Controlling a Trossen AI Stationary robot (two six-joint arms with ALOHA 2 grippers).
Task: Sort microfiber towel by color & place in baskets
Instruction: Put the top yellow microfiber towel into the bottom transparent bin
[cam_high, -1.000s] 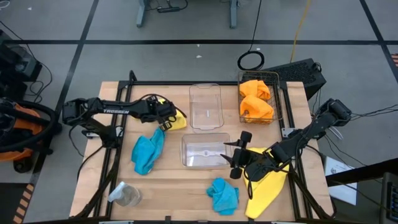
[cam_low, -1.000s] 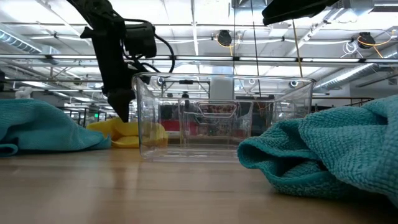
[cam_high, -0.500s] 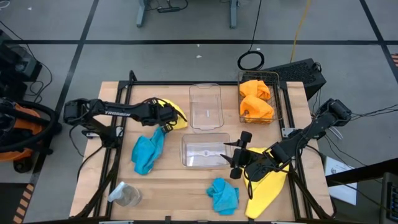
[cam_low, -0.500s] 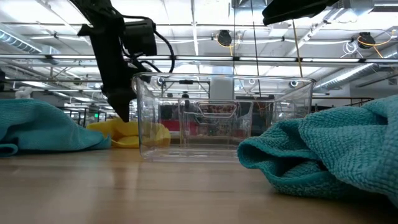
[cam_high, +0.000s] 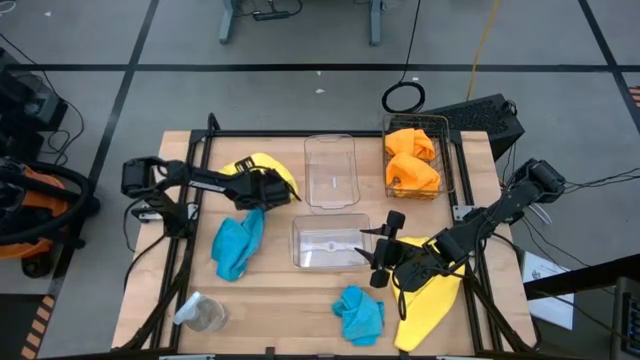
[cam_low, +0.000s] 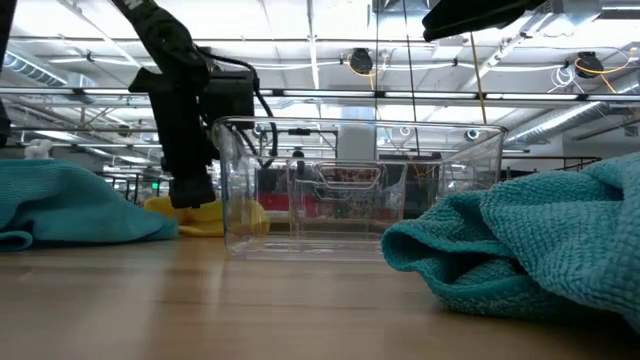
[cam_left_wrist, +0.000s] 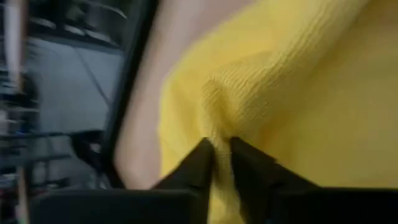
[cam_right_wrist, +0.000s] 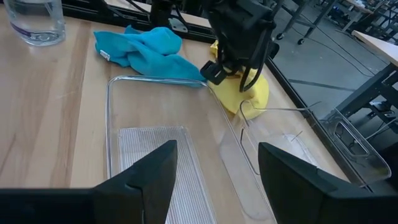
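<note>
Since the earlier frame, we see the left gripper (cam_high: 268, 190) has lowered slightly, and its fingers (cam_left_wrist: 202, 163) have closed to pinch a fold of the yellow towel (cam_high: 262, 170) beside the far clear bin (cam_high: 330, 171); only the left wrist view shows that pinch. From above, we find two orange towels (cam_high: 411, 160) in the wire basket (cam_high: 447, 160), two turquoise towels (cam_high: 238, 243) on the table (cam_high: 285, 300), and the right gripper (cam_high: 381, 250), fingers spread, over another yellow towel (cam_high: 430, 300) beside the nearer bin.
</note>
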